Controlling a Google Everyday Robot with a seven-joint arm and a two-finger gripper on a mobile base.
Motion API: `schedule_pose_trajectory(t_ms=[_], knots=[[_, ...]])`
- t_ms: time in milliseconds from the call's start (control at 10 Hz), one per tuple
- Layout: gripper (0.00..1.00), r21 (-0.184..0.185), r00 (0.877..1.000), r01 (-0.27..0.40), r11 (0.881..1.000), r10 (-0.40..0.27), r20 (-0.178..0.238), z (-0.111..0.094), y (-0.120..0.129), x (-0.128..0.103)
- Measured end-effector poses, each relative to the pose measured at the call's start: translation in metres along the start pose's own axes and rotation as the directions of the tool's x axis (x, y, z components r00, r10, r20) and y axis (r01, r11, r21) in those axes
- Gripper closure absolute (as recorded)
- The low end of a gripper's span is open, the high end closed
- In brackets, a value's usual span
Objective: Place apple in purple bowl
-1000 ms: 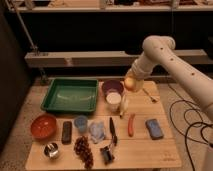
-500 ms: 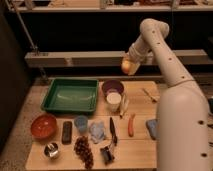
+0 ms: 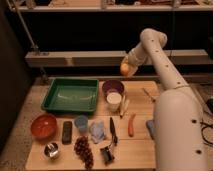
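Observation:
The apple [image 3: 124, 67] is a small yellow-orange fruit held in my gripper [image 3: 126, 66], which is shut on it, raised well above the table's far edge. The dark purple bowl [image 3: 113, 87] stands on the wooden table below and a little left of the apple, just behind a white cup [image 3: 114, 100]. My white arm [image 3: 172, 100] reaches in from the right and covers the table's right side.
A green tray [image 3: 71, 94] lies left of the purple bowl. A red bowl [image 3: 43, 125], a small metal bowl [image 3: 51, 150], a blue cup [image 3: 81, 123], a dark grape bunch [image 3: 84, 148], a carrot [image 3: 131, 124] and a knife [image 3: 113, 131] lie nearer the front. A shelf rail [image 3: 75, 59] runs behind.
The gripper has carried the apple across above the table at about the same height. It now hangs near the table's far edge above the purple bowl.

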Motion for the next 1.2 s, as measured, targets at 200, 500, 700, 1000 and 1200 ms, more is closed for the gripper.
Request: schedule_pose_trajectory(t_ms=[200,500,700,1000,1200], knots=[[1.00,0.082,1.000,0.029,0.996,-0.028,-0.014,0.010,0.033,-0.005],[1.00,0.146,0.998,0.053,0.988,-0.050,-0.026,0.018,0.058,-0.014],[1.00,0.143,0.998,0.057,0.988,-0.054,-0.027,0.024,0.054,-0.018],[1.00,0.126,0.998,0.054,0.991,-0.051,-0.028,0.029,0.053,-0.020],[1.00,0.119,0.998,0.053,0.991,-0.050,-0.030,0.031,0.052,-0.020]])
